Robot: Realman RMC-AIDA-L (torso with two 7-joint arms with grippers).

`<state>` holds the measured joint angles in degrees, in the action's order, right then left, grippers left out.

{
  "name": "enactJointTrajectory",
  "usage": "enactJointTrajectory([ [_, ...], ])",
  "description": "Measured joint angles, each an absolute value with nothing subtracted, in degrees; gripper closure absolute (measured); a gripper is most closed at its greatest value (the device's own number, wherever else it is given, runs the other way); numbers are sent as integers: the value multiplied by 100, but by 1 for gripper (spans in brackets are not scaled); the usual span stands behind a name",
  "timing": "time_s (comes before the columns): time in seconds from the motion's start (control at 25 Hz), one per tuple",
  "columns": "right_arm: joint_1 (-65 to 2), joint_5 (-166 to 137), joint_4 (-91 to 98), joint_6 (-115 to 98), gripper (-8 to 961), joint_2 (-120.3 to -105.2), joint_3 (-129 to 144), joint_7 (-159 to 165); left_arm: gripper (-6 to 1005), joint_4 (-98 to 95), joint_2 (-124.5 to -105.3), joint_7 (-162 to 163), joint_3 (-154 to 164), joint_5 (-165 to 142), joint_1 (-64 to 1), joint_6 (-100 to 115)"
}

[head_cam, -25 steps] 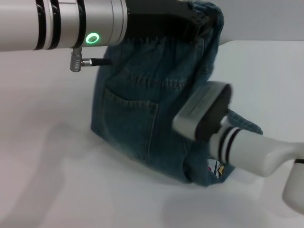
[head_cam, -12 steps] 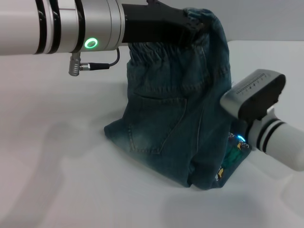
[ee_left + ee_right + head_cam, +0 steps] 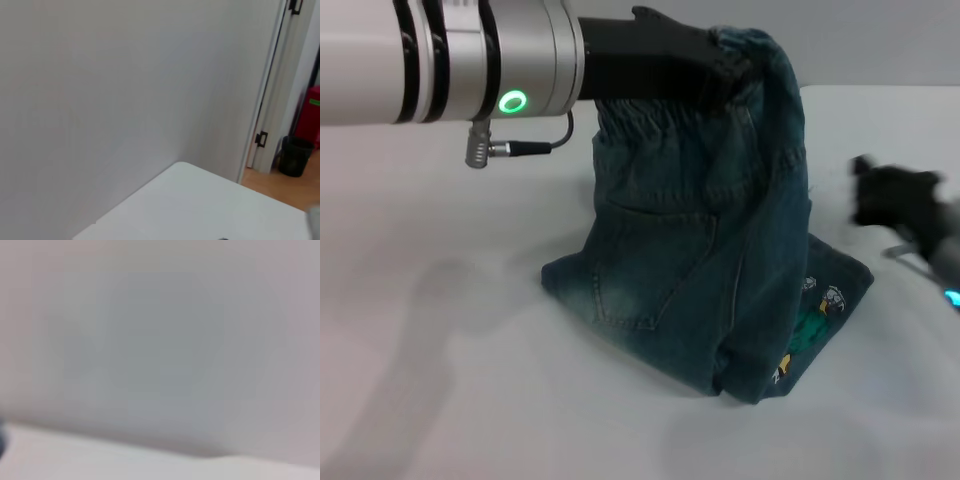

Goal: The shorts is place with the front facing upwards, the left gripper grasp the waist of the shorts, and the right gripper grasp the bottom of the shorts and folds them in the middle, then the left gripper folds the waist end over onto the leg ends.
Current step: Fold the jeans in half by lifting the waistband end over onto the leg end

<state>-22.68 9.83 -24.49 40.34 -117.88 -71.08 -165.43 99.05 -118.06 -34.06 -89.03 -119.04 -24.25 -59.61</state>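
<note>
Denim shorts (image 3: pixel 700 250) — blue, folded lengthwise, hanging by the gathered waist with the lower part resting on the white tabletop (image 3: pixel 440 380). The waist end is raised at the top of the head view; the leg ends lie on the tabletop surface, spreading toward the robot's right, where small printed patches in green, white and yellow show on the fabric near the hem. A back pocket and seam stitching face the camera.

Left end effector (image 3: pixel 725 60) — black, at the end of a silver arm with a lit green ring, reaching in from the left across the top of the head view. It is closed on the waist of the shorts, the elastic band bunched around its tip, and it holds that end well above the tabletop.

Right end effector (image 3: pixel 905 205) — a dark, motion-blurred shape at the right edge of the head view, apart from the shorts and holding nothing visible. Whether its fingers are parted cannot be told.

Left wrist view — a pale wall, a corner of the tabletop, a door frame, a black bin (image 3: pixel 295 156) on a wood floor and a red object beside it. Right wrist view — blurred pale surfaces only.
</note>
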Motion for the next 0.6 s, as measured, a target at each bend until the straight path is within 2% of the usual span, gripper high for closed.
enactJointTrajectory([
  [0.08,-1977,728,-2517,4449,953,-11776,-7509,-16542,943,9858,-11810,-3425,-8897,-11888,-2416,-5955],
  [0.16,-1682,302,-2549,4910,953,-11835,-8081,-16542,943,9762,-11811,-3434,-8889,-11879,-2406,-5950],
  [0.6,-1411,-42,-2428,5040,953,-11875,-8470,-16542,943,9597,-11799,-3437,-8838,-11889,-2309,-5945],
])
